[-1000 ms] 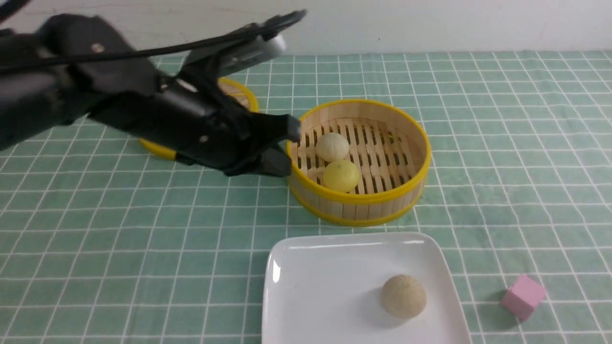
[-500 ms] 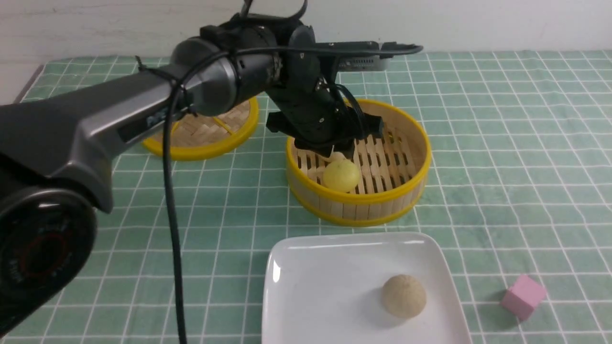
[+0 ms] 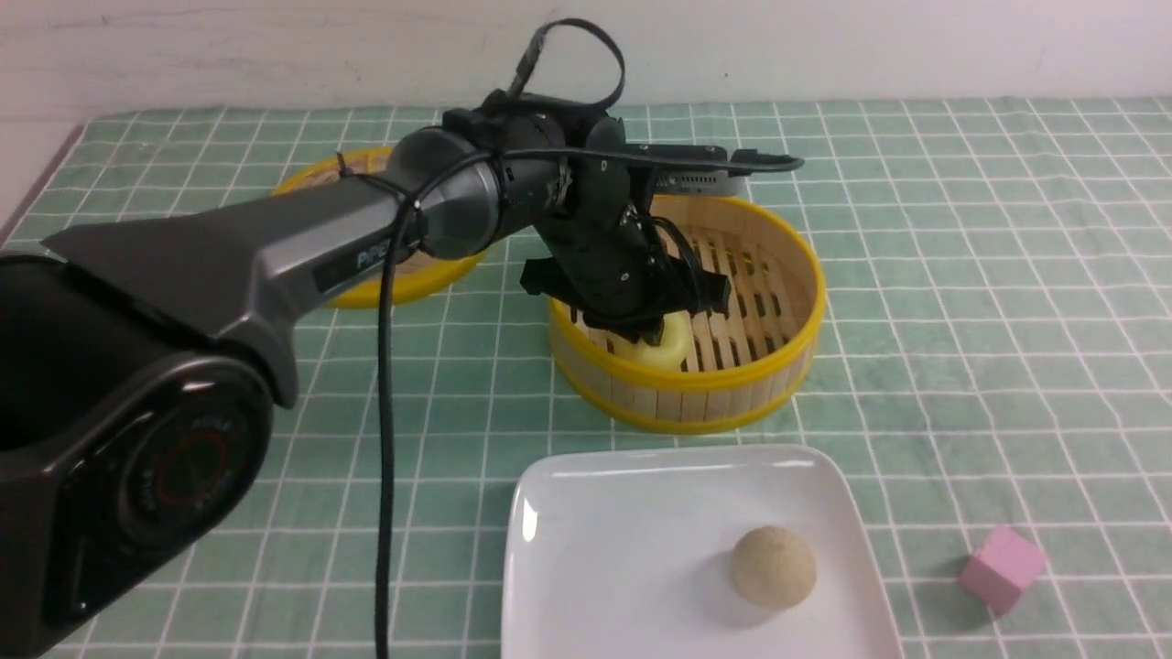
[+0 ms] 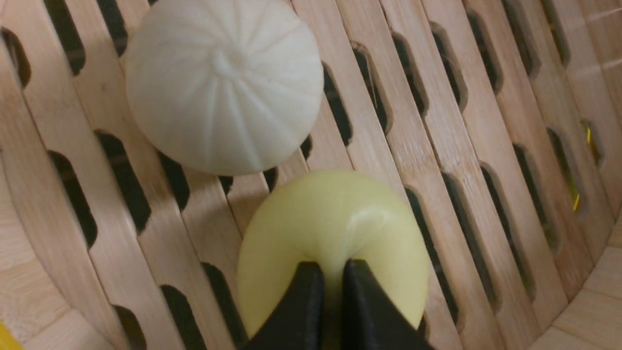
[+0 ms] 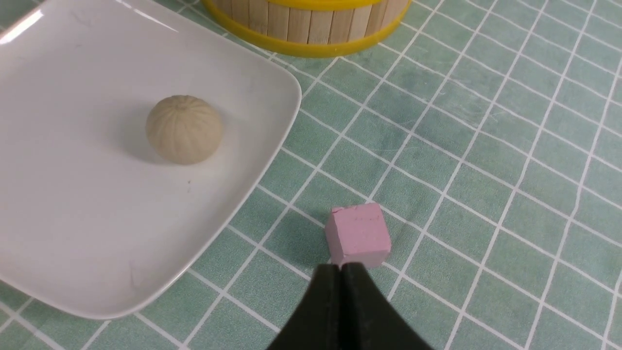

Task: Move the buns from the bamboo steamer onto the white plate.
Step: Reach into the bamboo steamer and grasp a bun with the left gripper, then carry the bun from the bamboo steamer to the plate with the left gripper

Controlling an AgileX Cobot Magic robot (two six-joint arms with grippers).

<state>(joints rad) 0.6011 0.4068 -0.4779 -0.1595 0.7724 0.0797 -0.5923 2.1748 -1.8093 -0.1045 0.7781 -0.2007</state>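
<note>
Jaws of left gripper (image 4: pixel 332 266) narrow, tight on yellow bun (image 4: pixel 335 218); right gripper (image 5: pixel 341 268) jaws fully together.

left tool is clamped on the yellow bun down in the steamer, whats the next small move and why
Probably a short straight lift. The left tool is shut on the yellow bun, which sits low inside the bamboo steamer, below its rim, with the white bun close beside it. Rising first should clear both before swinging toward the white plate.
</note>
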